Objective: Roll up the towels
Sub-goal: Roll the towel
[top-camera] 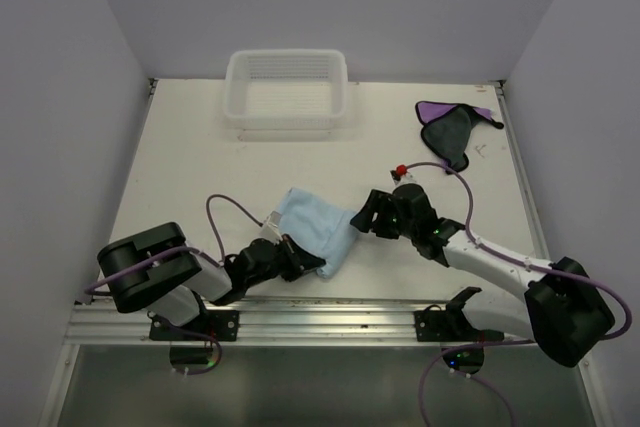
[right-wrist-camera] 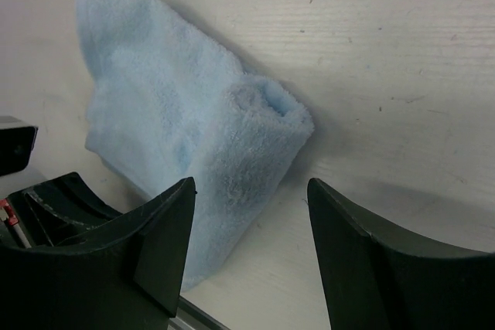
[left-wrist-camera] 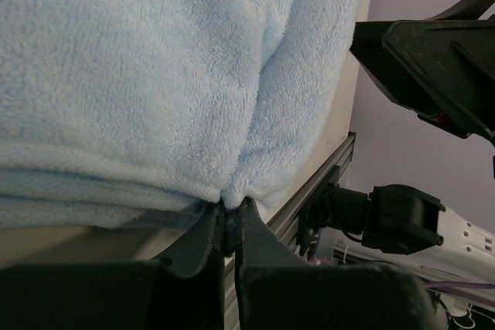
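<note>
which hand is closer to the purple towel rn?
Right. The right hand is open at mid-table, nearer than the purple towel in the far right corner. The left hand is farther, pinching the light blue towel.

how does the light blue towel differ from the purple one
The light blue fluffy towel lies partly rolled near the front; the purple and dark grey towel lies crumpled at the far right. The left hand pinches the blue one; nothing touches the purple one. Both are small soft cloths.
</note>
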You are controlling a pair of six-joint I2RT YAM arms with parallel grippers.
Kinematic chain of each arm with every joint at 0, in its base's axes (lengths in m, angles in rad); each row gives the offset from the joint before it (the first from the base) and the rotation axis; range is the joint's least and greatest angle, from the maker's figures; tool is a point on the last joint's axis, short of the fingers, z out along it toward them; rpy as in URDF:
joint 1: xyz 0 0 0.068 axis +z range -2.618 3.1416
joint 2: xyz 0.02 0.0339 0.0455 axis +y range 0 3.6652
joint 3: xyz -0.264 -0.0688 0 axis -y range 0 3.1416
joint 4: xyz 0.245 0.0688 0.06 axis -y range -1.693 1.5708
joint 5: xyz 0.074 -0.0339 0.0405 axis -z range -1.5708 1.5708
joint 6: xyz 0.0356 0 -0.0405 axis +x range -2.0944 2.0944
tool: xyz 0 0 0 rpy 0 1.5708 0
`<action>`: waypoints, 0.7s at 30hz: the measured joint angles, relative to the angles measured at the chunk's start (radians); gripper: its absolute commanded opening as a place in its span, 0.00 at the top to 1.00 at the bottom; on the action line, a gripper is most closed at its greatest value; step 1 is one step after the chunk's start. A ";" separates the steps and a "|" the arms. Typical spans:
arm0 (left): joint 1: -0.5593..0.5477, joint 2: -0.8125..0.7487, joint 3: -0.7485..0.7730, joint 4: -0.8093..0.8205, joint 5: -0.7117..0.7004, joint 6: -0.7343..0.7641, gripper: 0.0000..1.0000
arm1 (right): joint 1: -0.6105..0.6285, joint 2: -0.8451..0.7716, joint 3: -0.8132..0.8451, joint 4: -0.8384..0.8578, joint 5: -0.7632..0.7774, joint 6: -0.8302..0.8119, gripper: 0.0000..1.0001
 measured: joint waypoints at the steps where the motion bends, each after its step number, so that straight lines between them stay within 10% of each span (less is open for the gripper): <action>1: 0.002 0.005 -0.003 0.010 0.007 -0.006 1.00 | 0.009 0.003 -0.011 0.025 -0.004 0.009 0.36; 21: 0.042 0.011 -0.045 0.058 0.065 -0.052 1.00 | 0.076 0.029 -0.148 0.203 -0.028 0.135 0.15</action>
